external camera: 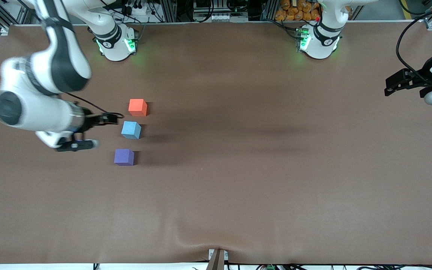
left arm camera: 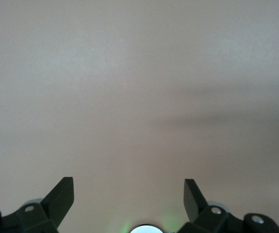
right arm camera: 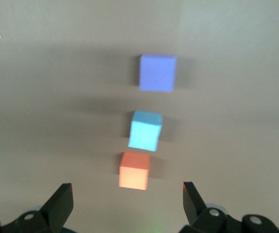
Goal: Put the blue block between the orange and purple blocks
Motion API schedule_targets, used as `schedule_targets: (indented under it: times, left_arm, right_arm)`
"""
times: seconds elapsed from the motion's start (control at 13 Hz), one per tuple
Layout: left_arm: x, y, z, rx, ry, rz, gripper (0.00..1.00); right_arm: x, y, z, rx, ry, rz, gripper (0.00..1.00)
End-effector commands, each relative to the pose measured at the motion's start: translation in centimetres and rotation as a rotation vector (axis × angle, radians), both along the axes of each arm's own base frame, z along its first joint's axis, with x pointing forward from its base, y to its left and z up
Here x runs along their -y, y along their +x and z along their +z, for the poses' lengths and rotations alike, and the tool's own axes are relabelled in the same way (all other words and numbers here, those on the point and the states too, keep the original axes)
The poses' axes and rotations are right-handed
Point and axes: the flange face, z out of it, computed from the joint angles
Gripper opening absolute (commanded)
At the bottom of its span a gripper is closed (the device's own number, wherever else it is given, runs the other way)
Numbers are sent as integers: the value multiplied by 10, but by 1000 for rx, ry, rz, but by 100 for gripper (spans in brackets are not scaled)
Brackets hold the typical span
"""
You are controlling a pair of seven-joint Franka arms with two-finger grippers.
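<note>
The sky-blue block sits on the table between the orange block and the purple block, in one row with small gaps. The orange one is farthest from the front camera and the purple one is nearest. My right gripper is open and empty, over the table just beside the blue block, toward the right arm's end. The right wrist view shows the orange block, the blue block and the purple block ahead of the open right gripper. My left gripper is open and empty and waits at the left arm's end of the table.
A brown mat covers the table. The left wrist view shows only bare mat under the left gripper. The two arm bases stand along the edge farthest from the front camera.
</note>
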Motion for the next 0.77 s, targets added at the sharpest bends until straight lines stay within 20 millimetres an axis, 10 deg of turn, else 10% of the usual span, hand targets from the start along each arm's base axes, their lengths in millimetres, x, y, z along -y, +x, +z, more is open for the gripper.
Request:
schedule_targets:
  times: [0.0, 0.23, 0.69]
  left_arm:
    - [2, 2, 2, 10, 13, 1, 100]
    - [2, 2, 2, 10, 13, 1, 100]
    - [1, 2, 1, 10, 10, 2, 100]
  right_arm:
    - [38, 19, 56, 20, -9, 38, 100]
    - [52, 8, 81, -6, 25, 31, 100]
    - [64, -24, 195, 96, 16, 26, 100]
